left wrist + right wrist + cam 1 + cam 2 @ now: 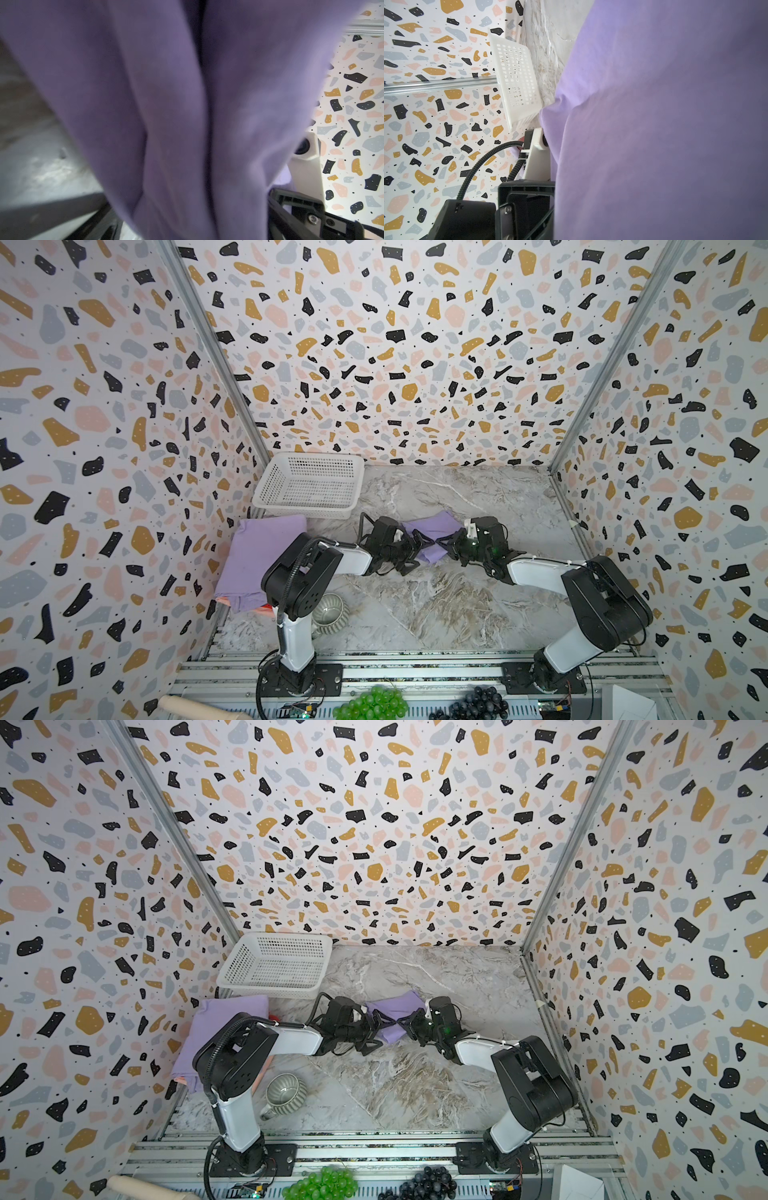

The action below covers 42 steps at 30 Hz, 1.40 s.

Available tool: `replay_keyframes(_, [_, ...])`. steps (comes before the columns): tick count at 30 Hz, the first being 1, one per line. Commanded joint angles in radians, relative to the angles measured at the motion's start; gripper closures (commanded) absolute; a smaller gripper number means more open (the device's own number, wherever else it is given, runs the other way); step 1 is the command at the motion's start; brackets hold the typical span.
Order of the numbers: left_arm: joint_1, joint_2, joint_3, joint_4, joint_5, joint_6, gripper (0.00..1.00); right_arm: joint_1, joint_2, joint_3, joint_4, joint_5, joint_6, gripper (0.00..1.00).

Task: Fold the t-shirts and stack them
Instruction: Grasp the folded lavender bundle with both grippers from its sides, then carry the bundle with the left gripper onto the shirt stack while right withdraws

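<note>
1. Work surface: the marble desk (436,605) carries the t-shirts, the basket and the mug.

2. Active item: one lavender t-shirt (436,529) sits bunched near the middle of the desk, between the two grippers, in both top views (397,1006). It is partly raised off the desk.

3. Left gripper (415,552): the jaws stand spread wide at the shirt's left side. In the left wrist view, lavender cloth (187,104) hangs in folds between the two fingers and fills most of the picture. No clamp on the cloth is visible.

4. Right gripper (444,544): the jaws are closed almost fully, pinching the shirt's right edge. In the right wrist view, the cloth (654,124) covers the fingers.

5. Stack of t-shirts (257,560): it lies along the left edge of the desk, with a lavender shirt on top and salmon-pink and red edges showing beneath at its near end.

6. Other items: a white perforated basket (309,456) occupies the far left corner, just beyond the stack. A grey ribbed mug (282,1092) stands near the front left corner, beside the left arm.
</note>
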Motion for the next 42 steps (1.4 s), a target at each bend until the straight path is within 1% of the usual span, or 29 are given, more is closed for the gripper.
replay_keyframes(1, [-0.008,0.059,-0.047,0.176,0.012,-0.151,0.04,-0.003,-0.053,0.033,-0.033,-0.021,-0.004,0.89])
replay_keyframes(4, [-0.008,0.089,-0.054,0.298,0.003,-0.228,0.15,-0.003,-0.080,0.008,-0.046,-0.018,-0.009,0.89])
replay_keyframes(7, [-0.008,0.103,-0.052,0.335,0.001,-0.247,0.30,-0.004,-0.097,-0.017,-0.049,-0.018,-0.011,0.89])
replay_keyframes(10, [-0.008,0.085,-0.052,0.284,-0.025,-0.198,0.50,-0.007,-0.104,-0.041,-0.049,-0.018,-0.013,0.89])
replay_keyframes(12, [-0.006,0.061,-0.041,0.208,-0.046,-0.131,0.64,-0.009,-0.108,-0.051,-0.049,-0.025,-0.018,0.88])
replay_keyframes(13, [-0.006,0.047,-0.035,0.172,-0.056,-0.101,0.70,-0.010,-0.109,-0.052,-0.050,-0.030,-0.025,0.86])
replay_keyframes(14, [-0.006,0.032,-0.025,0.129,-0.071,-0.065,0.75,-0.010,-0.112,-0.048,-0.058,-0.035,-0.038,0.82])
replay_keyframes(16, [-0.004,0.000,0.000,0.043,-0.100,0.013,0.85,-0.010,-0.122,-0.035,-0.099,-0.033,-0.080,0.70])
replay_keyframes(18, [0.002,-0.031,0.040,-0.047,-0.119,0.096,0.95,-0.010,-0.140,-0.016,-0.146,-0.036,-0.139,0.52])
replay_keyframes(20, [0.009,-0.060,0.085,-0.155,-0.142,0.174,0.98,-0.015,-0.158,0.006,-0.196,-0.050,-0.206,0.39])
replay_keyframes(21, [0.013,-0.078,0.104,-0.200,-0.155,0.208,0.99,-0.018,-0.173,0.017,-0.227,-0.052,-0.242,0.27])
replay_keyframes(22, [0.016,-0.095,0.119,-0.233,-0.168,0.231,1.00,-0.023,-0.187,0.028,-0.255,-0.050,-0.282,0.22])
replay_keyframes(23, [0.021,-0.117,0.134,-0.286,-0.183,0.254,1.00,-0.036,-0.209,0.039,-0.282,-0.056,-0.324,0.20])
replay_keyframes(25, [0.034,-0.162,0.155,-0.349,-0.205,0.287,1.00,-0.070,-0.261,0.059,-0.334,-0.072,-0.385,0.19])
replay_keyframes(28, [0.066,-0.243,0.194,-0.458,-0.244,0.334,1.00,-0.148,-0.357,0.110,-0.426,-0.103,-0.472,0.18])
replay_keyframes(30, [0.087,-0.301,0.235,-0.545,-0.271,0.380,1.00,-0.199,-0.414,0.152,-0.489,-0.104,-0.525,0.18])
replay_keyframes(34, [0.133,-0.399,0.388,-0.852,-0.378,0.572,1.00,-0.296,-0.485,0.222,-0.593,-0.126,-0.610,0.16])
replay_keyframes(36, [0.183,-0.457,0.427,-0.949,-0.405,0.612,1.00,-0.326,-0.499,0.235,-0.616,-0.143,-0.632,0.16])
replay_keyframes(40, [0.340,-0.594,0.467,-1.034,-0.423,0.639,1.00,-0.364,-0.491,0.248,-0.635,-0.184,-0.643,0.16])
replay_keyframes(42, [0.422,-0.636,0.503,-1.082,-0.415,0.658,1.00,-0.370,-0.478,0.260,-0.639,-0.200,-0.647,0.16])
